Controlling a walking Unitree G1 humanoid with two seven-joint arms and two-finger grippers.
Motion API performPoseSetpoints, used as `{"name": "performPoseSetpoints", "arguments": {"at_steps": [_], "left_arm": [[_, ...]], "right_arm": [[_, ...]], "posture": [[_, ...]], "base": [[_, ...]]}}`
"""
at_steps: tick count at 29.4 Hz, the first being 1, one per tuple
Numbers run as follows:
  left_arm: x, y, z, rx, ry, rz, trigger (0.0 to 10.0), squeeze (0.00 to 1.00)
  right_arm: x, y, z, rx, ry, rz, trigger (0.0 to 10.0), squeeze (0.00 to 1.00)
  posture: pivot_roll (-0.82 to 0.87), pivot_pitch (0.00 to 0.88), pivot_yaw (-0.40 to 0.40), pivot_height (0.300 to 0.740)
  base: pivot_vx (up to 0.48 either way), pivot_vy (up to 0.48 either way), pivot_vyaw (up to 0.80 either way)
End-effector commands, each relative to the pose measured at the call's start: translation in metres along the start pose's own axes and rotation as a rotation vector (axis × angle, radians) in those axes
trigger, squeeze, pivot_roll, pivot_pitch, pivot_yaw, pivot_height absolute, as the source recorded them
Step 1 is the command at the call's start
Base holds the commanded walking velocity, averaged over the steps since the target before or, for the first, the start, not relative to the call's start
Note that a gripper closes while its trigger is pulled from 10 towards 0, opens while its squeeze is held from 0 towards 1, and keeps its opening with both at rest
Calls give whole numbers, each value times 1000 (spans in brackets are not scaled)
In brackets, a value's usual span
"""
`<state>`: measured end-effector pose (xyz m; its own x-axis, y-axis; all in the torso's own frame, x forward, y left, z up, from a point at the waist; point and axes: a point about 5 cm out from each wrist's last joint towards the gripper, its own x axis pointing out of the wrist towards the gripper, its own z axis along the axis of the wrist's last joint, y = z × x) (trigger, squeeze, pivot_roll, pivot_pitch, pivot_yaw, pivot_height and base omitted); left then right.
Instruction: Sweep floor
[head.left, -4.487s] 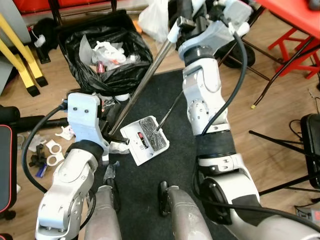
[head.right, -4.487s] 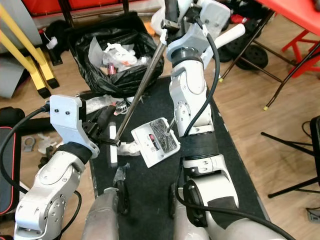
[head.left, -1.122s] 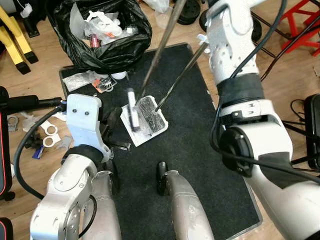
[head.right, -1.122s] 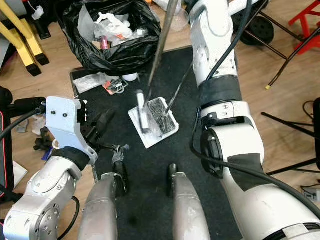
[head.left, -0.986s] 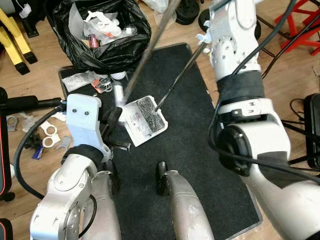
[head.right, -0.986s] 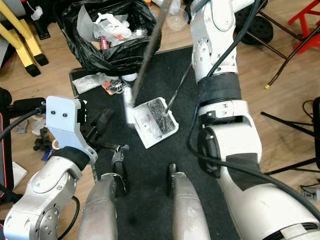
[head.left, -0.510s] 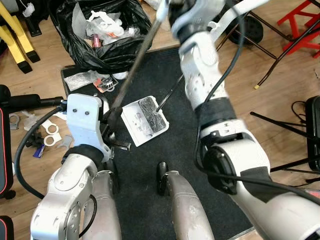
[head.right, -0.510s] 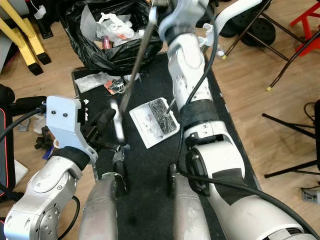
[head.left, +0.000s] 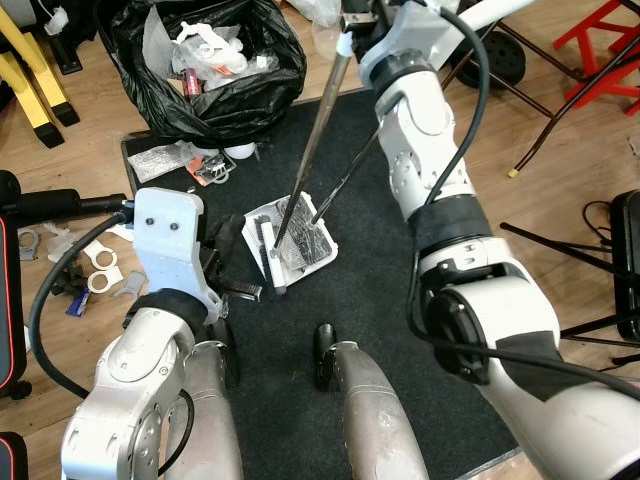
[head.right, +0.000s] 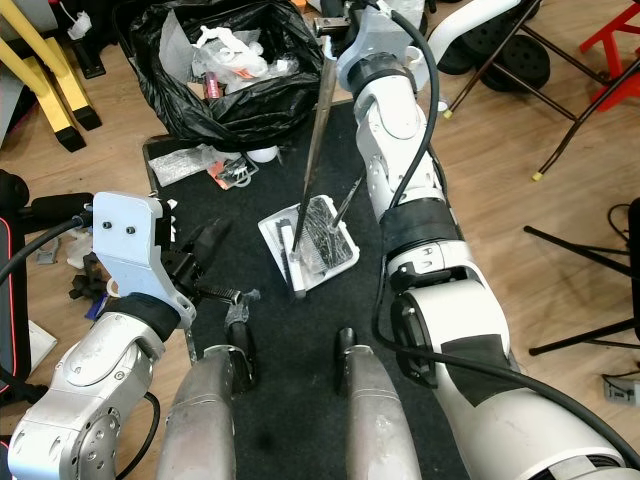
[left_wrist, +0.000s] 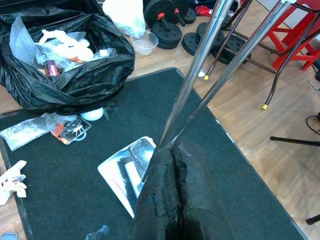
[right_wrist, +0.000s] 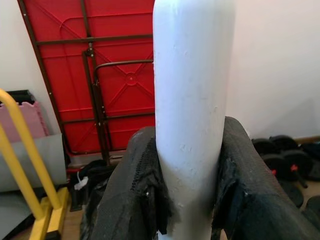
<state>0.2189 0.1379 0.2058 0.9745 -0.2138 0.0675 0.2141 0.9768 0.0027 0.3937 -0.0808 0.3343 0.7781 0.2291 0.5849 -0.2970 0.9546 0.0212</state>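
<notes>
My right gripper (head.left: 347, 19) is raised at the far side of the mat, shut on the white top of the broom handle (right_wrist: 192, 100). The metal handle (head.left: 313, 130) slants down to the broom head (head.left: 268, 246), which rests on the white dustpan (head.left: 312, 252). The dustpan lies on the black mat (head.left: 390, 330), and its thin rod (head.left: 350, 170) leans up toward my right arm. My left gripper (left_wrist: 174, 150) is low, just left of the dustpan, with its fingers pressed together and nothing seen between them.
An open black trash bag (head.left: 205, 95) full of litter stands at the mat's far left corner. A foil wrapper (head.left: 160, 158) and small scraps (head.left: 210, 172) lie below it. Yellow legs (head.left: 25, 70) stand at left; red stool legs (head.left: 590, 50) and weights (head.left: 495, 62) stand at right.
The broom head has swung right, from beside my left gripper onto the dustpan. My right arm has shifted with the handle. The left arm has stayed put.
</notes>
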Motion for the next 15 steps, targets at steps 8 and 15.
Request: {"name": "performPoseSetpoints", "arguments": {"at_steps": [8, 15], "left_arm": [[-1, -2, -7, -13, 28, -3, 10000, 0], [0, -2, -7, -14, 27, -3, 10000, 0]], "right_arm": [[6, -5, 20, -154, -77, 14, 10000, 0], [16, -3, 48, -21, -165, -30, 10000, 0]], "posture": [[-114, 444, -193, 740], [-114, 436, -193, 740]], "base": [[0, 0, 0], [0, 0, 0]]}}
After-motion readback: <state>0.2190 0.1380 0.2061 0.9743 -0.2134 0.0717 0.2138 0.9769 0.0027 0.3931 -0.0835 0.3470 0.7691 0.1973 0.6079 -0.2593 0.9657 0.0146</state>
